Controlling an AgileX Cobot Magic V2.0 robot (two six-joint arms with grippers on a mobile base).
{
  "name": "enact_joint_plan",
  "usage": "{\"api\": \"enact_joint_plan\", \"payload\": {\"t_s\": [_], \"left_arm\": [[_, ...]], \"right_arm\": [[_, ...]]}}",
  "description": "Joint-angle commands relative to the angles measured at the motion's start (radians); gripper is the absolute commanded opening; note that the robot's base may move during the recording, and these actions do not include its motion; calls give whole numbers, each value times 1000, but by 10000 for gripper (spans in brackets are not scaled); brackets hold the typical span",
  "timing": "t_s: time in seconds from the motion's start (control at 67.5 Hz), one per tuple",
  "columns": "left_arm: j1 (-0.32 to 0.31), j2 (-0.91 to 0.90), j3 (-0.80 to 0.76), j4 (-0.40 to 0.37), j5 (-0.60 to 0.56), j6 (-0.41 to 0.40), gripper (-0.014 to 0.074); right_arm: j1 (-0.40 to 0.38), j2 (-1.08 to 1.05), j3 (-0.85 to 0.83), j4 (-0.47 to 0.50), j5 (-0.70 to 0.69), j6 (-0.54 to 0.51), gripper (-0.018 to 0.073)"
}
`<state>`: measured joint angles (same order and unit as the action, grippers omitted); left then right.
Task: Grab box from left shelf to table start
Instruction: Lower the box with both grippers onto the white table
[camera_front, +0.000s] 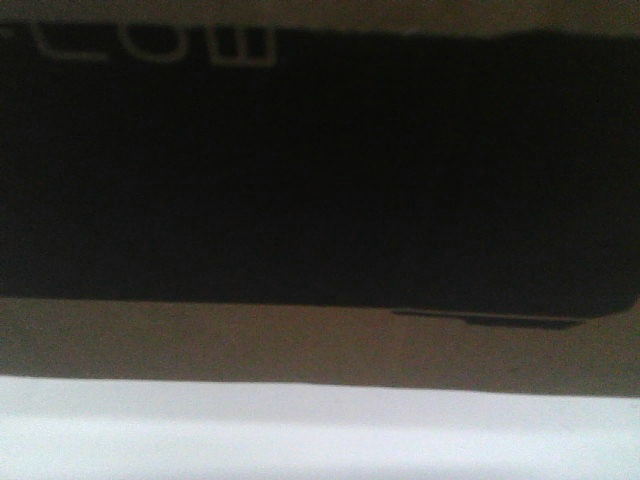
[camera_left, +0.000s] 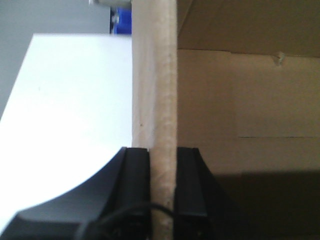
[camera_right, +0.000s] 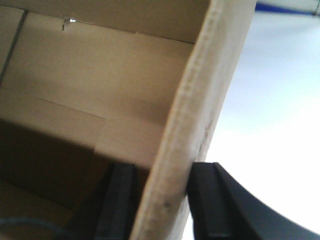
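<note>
We see a brown box (camera_front: 300, 345) with a black panel (camera_front: 300, 170) and pale lettering (camera_front: 160, 45); beside our black left pincer (camera_left: 163, 157) the worktop (camera_left: 75, 100) is white, and beyond it is a blue patch (camera_left: 122, 21).

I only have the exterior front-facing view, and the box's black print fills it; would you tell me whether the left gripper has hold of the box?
Observer: Yes, the left gripper is shut on a side wall of the box, one finger inside and one outside.
Operator: Thank you. And the right gripper?
Observer: The right gripper straddles another wall's top edge in the same way.
Operator: What lies outside those walls?
Observer: The white table shows beside the box in both wrist views.
</note>
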<state>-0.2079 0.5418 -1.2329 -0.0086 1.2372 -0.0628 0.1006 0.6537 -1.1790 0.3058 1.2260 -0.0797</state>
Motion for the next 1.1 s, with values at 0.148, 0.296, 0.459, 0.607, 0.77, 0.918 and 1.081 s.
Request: {"api": "enact_joint_plan", "payload": {"t_s": [0.148,0.296,0.459,0.607,0.77,0.918,1.081], "left_arm": [[-4,225,-65,9,-126,-6,-99],[-4,354,-65,1,-147,-6,-99],[-4,470,-65,-1,-188,-6,-99],[-4,558,-65,-3,-242,-6,-99],[-4,631,-65,-3,-276,-6,-99],[-4,690,-65,-4,-299,-6,-99],[-4,739,-65,-4,-308,-6,-99]], "right_arm": [[-2,236,-144,-81,-51,-28,63],[-2,347,-145,-86,-103,-28,63],[-2,465,-145,-87,-161,-28,63],[-2,550,-145,-111,-220,-28,63],[-2,607,-143,-154,-276,-29,63],[-2,633,-143,-189,-302,-29,63],[-2,666,-134,-209,-307,-29,63]]}}
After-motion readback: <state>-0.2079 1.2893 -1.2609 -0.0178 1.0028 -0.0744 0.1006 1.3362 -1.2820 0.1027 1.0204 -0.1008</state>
